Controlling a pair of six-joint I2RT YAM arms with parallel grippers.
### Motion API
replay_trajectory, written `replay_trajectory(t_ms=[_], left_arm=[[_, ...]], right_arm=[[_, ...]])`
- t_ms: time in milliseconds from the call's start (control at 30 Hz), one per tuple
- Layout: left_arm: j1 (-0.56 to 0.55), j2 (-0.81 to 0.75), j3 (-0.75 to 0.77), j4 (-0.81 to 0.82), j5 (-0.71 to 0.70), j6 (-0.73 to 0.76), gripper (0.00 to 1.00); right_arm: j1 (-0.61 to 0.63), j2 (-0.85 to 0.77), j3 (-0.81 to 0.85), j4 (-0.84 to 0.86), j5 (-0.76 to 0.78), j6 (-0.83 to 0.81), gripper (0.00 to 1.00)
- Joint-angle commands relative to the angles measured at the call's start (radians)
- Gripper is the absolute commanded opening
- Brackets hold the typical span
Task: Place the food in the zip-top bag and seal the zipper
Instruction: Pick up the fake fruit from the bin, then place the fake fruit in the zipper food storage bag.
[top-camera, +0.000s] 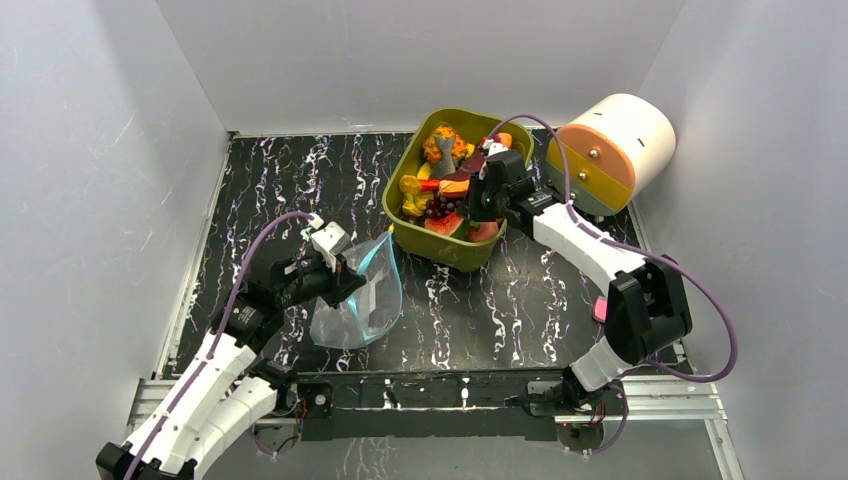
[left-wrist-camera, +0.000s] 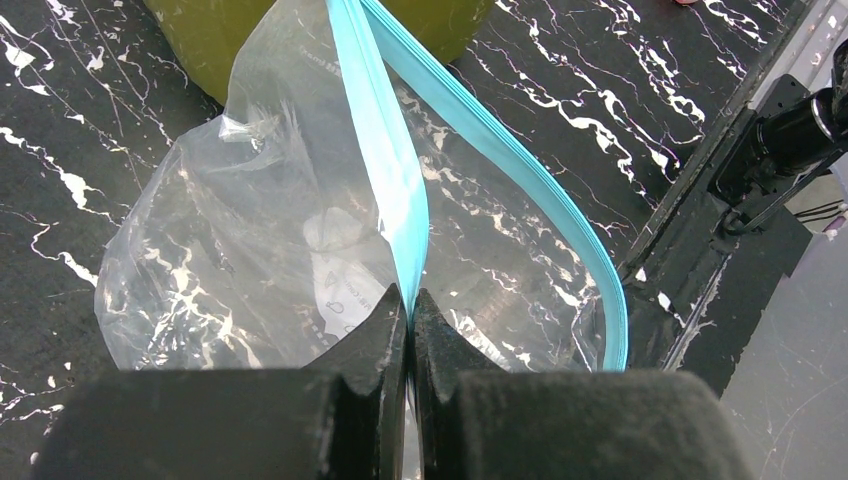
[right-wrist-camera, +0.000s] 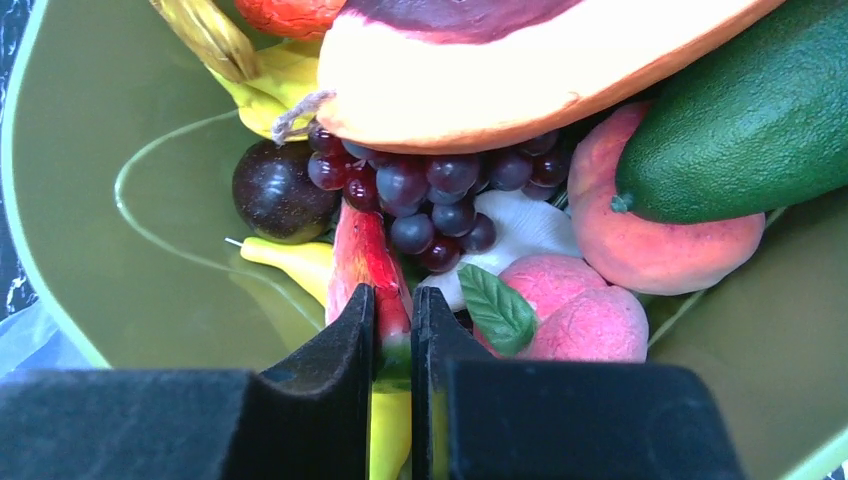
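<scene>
Left wrist view: the left jaws are pinched together on the thin teal-blue zipper strip (left-wrist-camera: 395, 180) of the clear, crinkled zip-top bag (left-wrist-camera: 250, 250). The bag slumps on the black, white-veined table (left-wrist-camera: 70, 130), its mouth gaping just beside the smooth olive-green rectangular tub (left-wrist-camera: 215, 40). Inside that tub the right jaws clamp a glossy red watermelon wedge (right-wrist-camera: 368, 255). It is crowded by dark purple grapes (right-wrist-camera: 430, 190), a round dark plum (right-wrist-camera: 275, 190), matte pink peaches (right-wrist-camera: 650, 245), a green avocado (right-wrist-camera: 750, 110) and an overhanging orange-rimmed papaya slice (right-wrist-camera: 500, 80).

teal zipper (left-wrist-camera: 380, 150), olive tub (top-camera: 440, 246), black white-veined table (top-camera: 520, 300).
</scene>
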Motion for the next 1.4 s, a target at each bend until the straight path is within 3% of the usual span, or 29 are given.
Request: replay_trajectory(t_ms=[0,533,767,900,1367], left_arm=[[0.003,-0.007,0.020,0.011,-0.009,0.013,0.00],[0.003,0.002,0.022,0.025,-0.148,-0.053,0.00],[0.003,-0.005,0.026,0.032,-0.147,-0.069,0.00],[0.003,-0.004,0.020,0.042,-0.143,-0.073,0.00],[0.003,0.003,0.024,0.035,-0.116,-0.066,0.00]], right_arm=[[-0.010,-0.073,-0.003,0.040,0.036,-0.019,0.00],[-0.010,-0.297,0.076,-0.103,0.101,0.025,0.00],[-0.009,-0.435,0.087,-0.116,0.033,0.053,0.00],[-0.009,-0.486,0.085,-0.129,-0.042,0.051,0.00],[-0.008,-0.614,-0.082,0.019,-0.522,-0.005,0.00]])
